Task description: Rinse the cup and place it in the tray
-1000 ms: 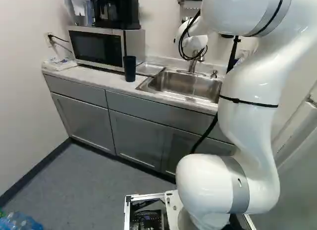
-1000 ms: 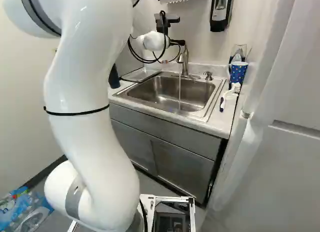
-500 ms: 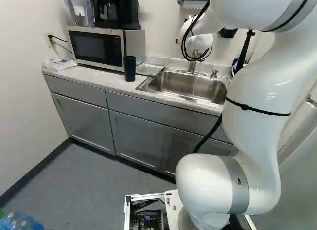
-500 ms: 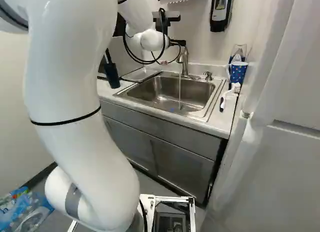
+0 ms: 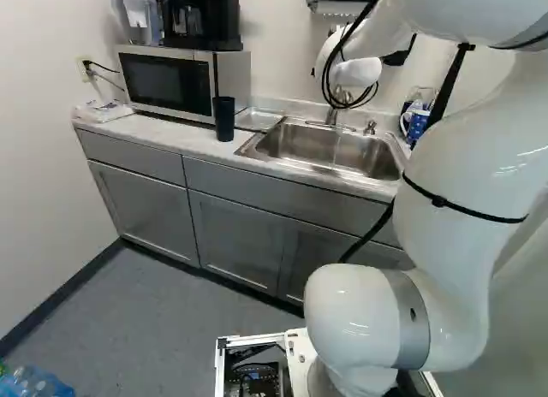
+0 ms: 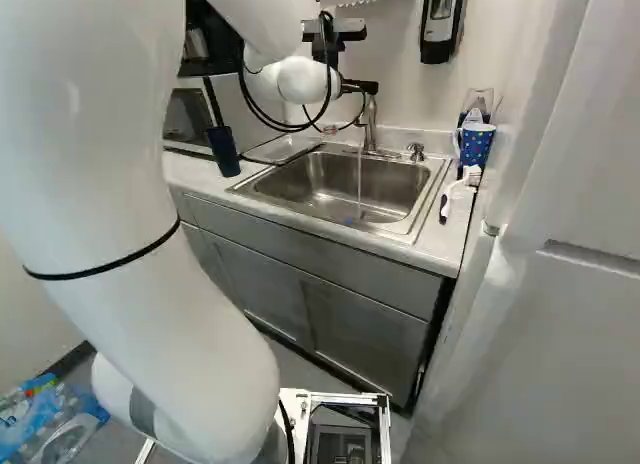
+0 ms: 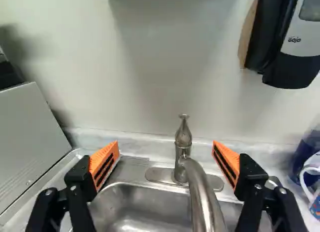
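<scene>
Dark cup (image 5: 223, 119) unmoved on tabletop (image 5: 184, 139); arm (image 5: 462, 183) has shifted, fingers (image 7: 104, 164) wide, empty near faucet (image 7: 202, 197), water (image 6: 360, 179) running: rinse likely pending.

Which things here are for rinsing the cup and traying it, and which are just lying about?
For the job:
- dark cup, probably the one meant
- metal tray
- sink
- running faucet
- open gripper

Just lying about:
- microwave
- dotted mug
- brush
- wall dispenser
</scene>
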